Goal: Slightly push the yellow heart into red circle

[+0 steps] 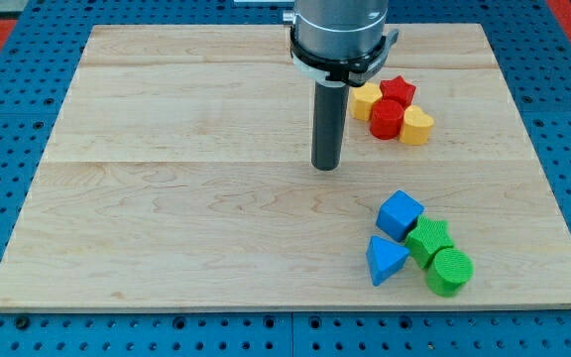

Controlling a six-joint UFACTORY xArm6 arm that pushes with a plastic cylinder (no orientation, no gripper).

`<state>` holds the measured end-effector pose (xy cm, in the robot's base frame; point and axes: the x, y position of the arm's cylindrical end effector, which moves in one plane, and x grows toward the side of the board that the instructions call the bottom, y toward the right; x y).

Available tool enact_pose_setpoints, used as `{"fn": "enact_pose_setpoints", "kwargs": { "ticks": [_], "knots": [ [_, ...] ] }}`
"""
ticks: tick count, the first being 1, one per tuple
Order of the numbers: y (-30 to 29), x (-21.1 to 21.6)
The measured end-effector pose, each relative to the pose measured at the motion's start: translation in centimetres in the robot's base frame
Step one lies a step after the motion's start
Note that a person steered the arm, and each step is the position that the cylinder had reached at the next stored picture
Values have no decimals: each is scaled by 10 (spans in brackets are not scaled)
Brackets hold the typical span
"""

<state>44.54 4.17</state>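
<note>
Yellow heart-shaped block sits in the upper right part of the pale wooden board, at the right end of a tight cluster. Touching its left side is the red circular cylinder block, so heart and circle are already in contact. Red star-shaped block lies just above the red circle, touching it. Another yellow block, shape hard to tell, sits at the cluster's left, against the red circle and just right of the rod.

My tip rests on the board left of and slightly below this cluster, near it but apart from every block. No claw on this rig, just the straight dark rod under a grey metal collar, so nothing is held.

Second cluster lies well apart at the view's lower right: blue cube block, blue triangular block below it, green star-shaped block to the right of both, and green circular cylinder block at the cluster's bottom right. These four touch or nearly touch.

Board rests on a blue pegboard surface with rows of holes.
</note>
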Motion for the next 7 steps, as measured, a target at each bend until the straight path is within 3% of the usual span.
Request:
{"fn": "enact_pose_setpoints", "kwargs": {
  "ticks": [1,4,7],
  "knots": [
    [6,1],
    [142,5],
    [161,5]
  ]
}}
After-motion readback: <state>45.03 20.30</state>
